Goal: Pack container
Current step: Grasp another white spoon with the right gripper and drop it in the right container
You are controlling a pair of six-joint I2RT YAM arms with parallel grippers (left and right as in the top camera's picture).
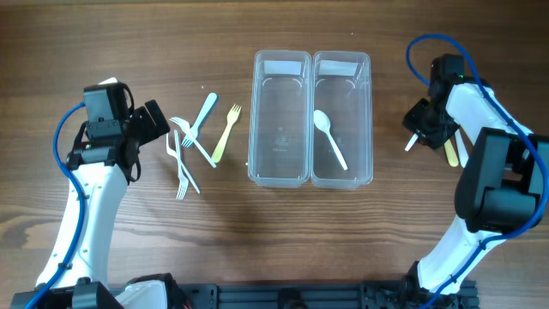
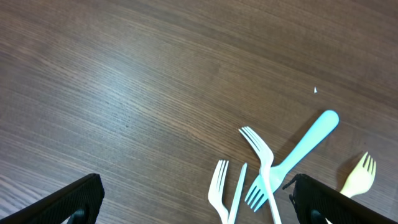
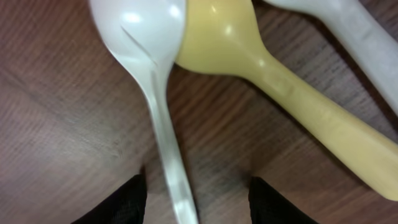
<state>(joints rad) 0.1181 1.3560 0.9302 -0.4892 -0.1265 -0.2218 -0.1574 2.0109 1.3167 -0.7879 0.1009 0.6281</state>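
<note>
Two clear containers (image 1: 280,163) stand side by side mid-counter (image 1: 343,249). The right-hand one holds one white spoon (image 1: 330,137). To their left lie one blue fork (image 1: 200,116), one yellow fork (image 1: 226,133) and crossed white forks (image 1: 180,163), at least two; the exact count is unclear. The left claw (image 2: 199,208) gapes wide, empty. The right claw (image 3: 196,202), parted and gripping nothing, straddles a second white spoon (image 3: 165,137) beside a yellow spoon (image 3: 249,56). A pale handle (image 3: 360,31) is cut off at the frame's edge. In the overhead view the arm mostly hides these.
</note>
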